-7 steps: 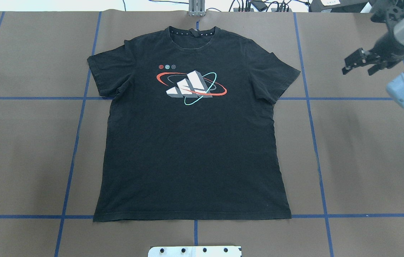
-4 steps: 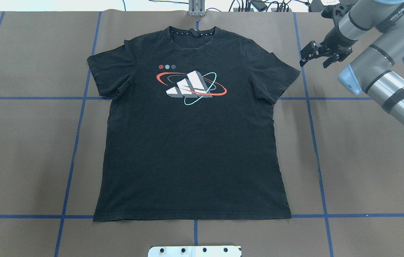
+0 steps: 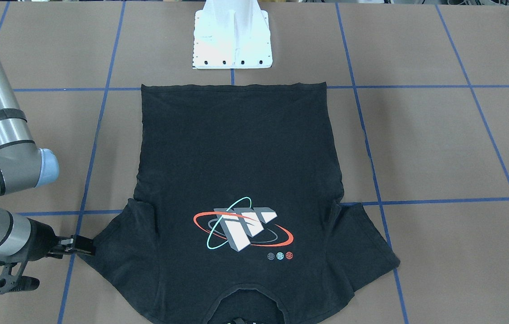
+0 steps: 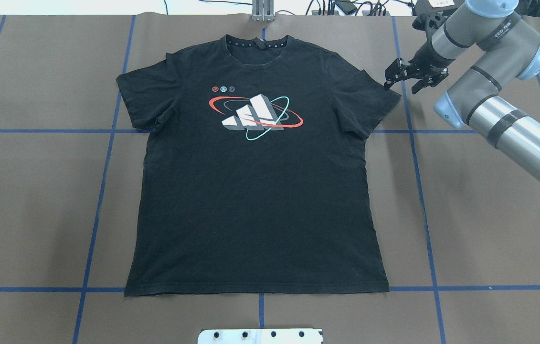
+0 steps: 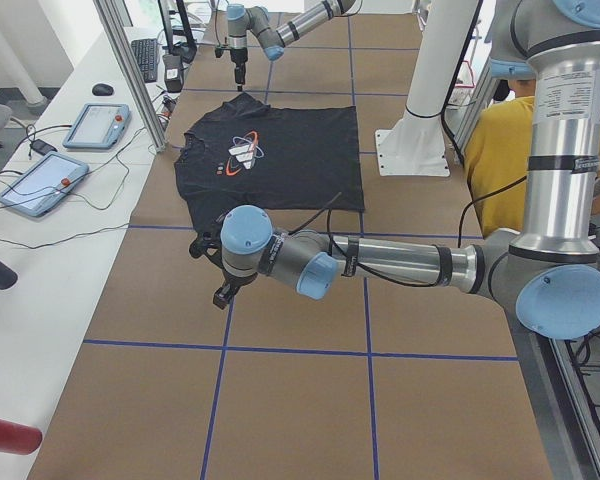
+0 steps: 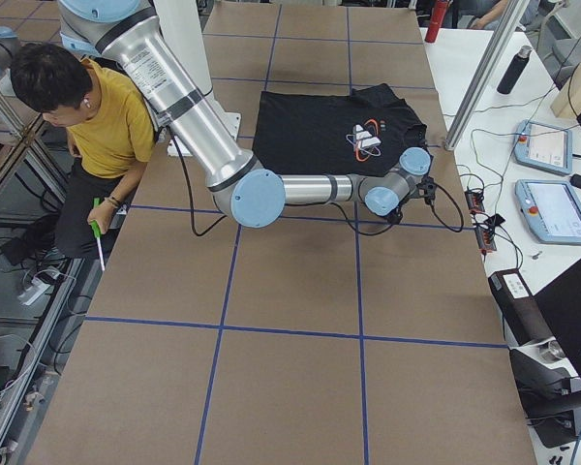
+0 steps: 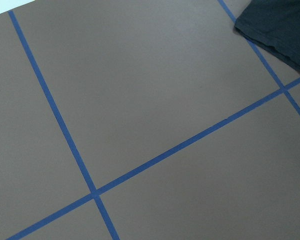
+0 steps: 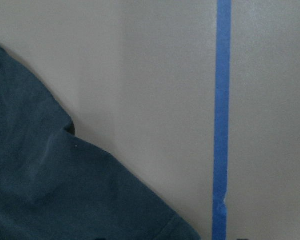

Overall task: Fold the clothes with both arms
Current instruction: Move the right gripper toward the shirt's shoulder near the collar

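A black T-shirt lies flat on the brown table, graphic side up, collar at the far edge and hem toward the robot's base; it also shows from the front. My right gripper hovers open just off the tip of the shirt's right sleeve, holding nothing. From the front, the right gripper reaches that sleeve's edge. The right wrist view shows the sleeve cloth beside a blue tape line. My left gripper hangs above bare table beyond the shirt's left sleeve; I cannot tell if it is open or shut.
Blue tape lines grid the table. The white pedestal base stands at the near edge behind the hem. A metal post and cables sit at the far edge. Tablets lie on a side bench. A person in yellow sits behind the robot.
The right arm has swung in from the table's right edge toward the shirt's right sleeve, gripper still open. The shirt has not moved.
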Robot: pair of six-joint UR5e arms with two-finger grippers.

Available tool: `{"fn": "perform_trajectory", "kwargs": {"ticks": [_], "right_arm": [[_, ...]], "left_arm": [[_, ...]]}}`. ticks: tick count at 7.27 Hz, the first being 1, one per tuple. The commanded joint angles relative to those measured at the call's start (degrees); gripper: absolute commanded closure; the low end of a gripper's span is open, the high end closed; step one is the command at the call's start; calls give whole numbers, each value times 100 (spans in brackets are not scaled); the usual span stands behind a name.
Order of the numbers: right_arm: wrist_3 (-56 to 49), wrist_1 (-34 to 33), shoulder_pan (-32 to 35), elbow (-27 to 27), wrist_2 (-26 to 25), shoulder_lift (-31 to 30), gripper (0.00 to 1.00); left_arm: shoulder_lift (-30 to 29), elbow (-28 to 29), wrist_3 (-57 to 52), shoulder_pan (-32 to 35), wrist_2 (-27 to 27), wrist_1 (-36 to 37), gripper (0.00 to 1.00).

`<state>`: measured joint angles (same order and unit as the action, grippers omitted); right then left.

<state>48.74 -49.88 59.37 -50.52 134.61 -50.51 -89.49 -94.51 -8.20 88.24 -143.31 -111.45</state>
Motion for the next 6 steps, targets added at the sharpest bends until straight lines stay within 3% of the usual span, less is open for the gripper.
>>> {"fn": "perform_trajectory", "kwargs": {"ticks": [1,4,5,6], "right_arm": [[21,23,-74,69,-136,15,18],[39,14,-92,86,-146,-3,67],[30,14,-101,156,-146,23,68],[47,5,-101,157,-137,67,96]], "left_arm": [[2,-6,2,0,-4,0,0],[2,-6,-6,0,-4,-9,0],[2,-6,-15,0,-4,0,0],[11,2,-24,0,-4,0,0]]}}
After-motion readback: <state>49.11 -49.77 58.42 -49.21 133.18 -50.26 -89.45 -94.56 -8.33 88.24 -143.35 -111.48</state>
